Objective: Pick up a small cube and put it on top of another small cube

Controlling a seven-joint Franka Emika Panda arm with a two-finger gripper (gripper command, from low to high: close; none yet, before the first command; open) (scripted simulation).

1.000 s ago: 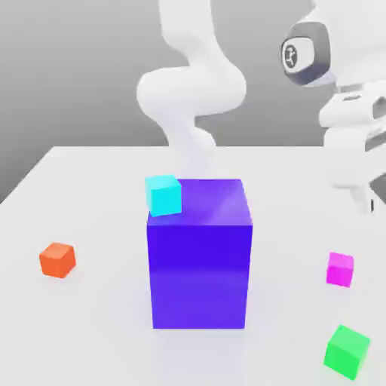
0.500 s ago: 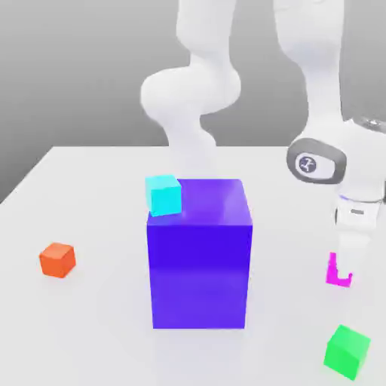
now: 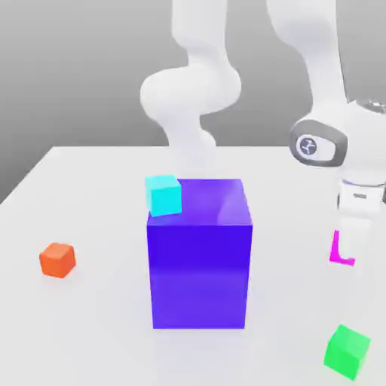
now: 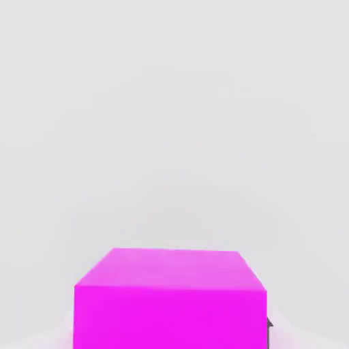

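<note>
Now — magenta cube [image 3: 335,252] between jaws

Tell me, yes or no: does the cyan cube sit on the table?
No. The cyan cube rests on a top corner of the blue block, well above the table.

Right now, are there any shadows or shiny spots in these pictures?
Exterior view: the big blue-purple block has a paler top and casts only a faint, soft shadow on the white table. Hand view: the small magenta cube looks flat, without glare.
</note>
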